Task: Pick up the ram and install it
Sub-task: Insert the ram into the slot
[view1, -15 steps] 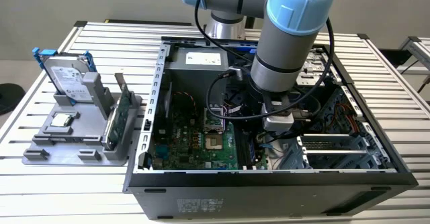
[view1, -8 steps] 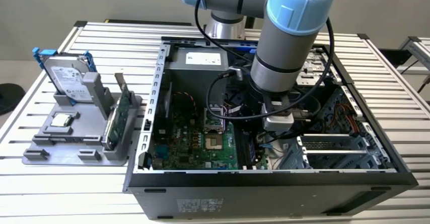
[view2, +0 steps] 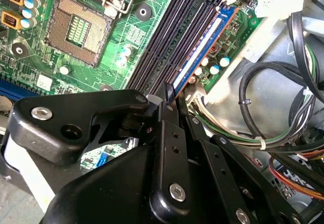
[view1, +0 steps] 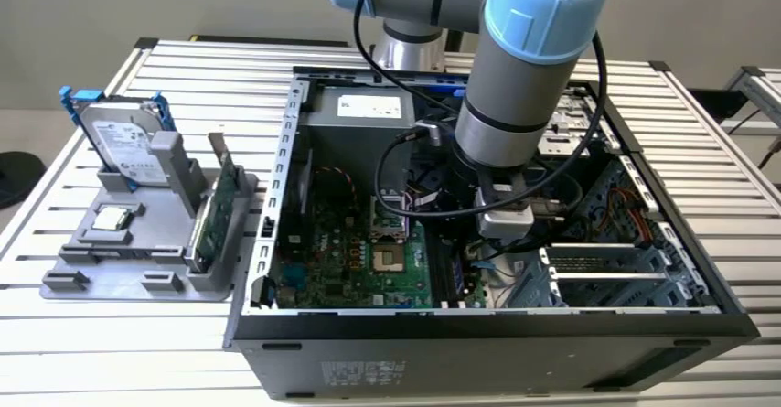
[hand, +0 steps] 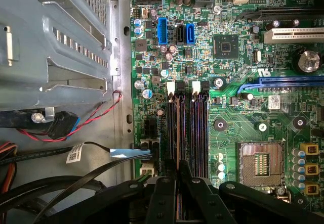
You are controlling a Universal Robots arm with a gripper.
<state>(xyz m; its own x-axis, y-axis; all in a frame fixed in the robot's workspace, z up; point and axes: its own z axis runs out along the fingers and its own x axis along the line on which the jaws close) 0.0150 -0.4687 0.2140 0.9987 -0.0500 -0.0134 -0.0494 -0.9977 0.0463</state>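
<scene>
The ram (view2: 202,49) stands on edge in the outermost of the memory slots (view2: 167,37) – the one nearest the motherboard's edge – inside the open computer case (view1: 281,151), which lies on its side so the arm (view1: 525,78) can reach straight down into it. The motherboard (view1: 354,261) faces up for the same reason, I judge. Well apart, at the exterior view's left, a grey holder (view1: 123,270) keeps a hard drive (view1: 123,137) and a green expansion card (view1: 210,224) upright, easy to pinch from above. The gripper (view2: 169,95) is clenched on the stick's middle, one finger on each flat face – a grip that keeps the thin board in line with its slot; whether it is fully seated I cannot tell
</scene>
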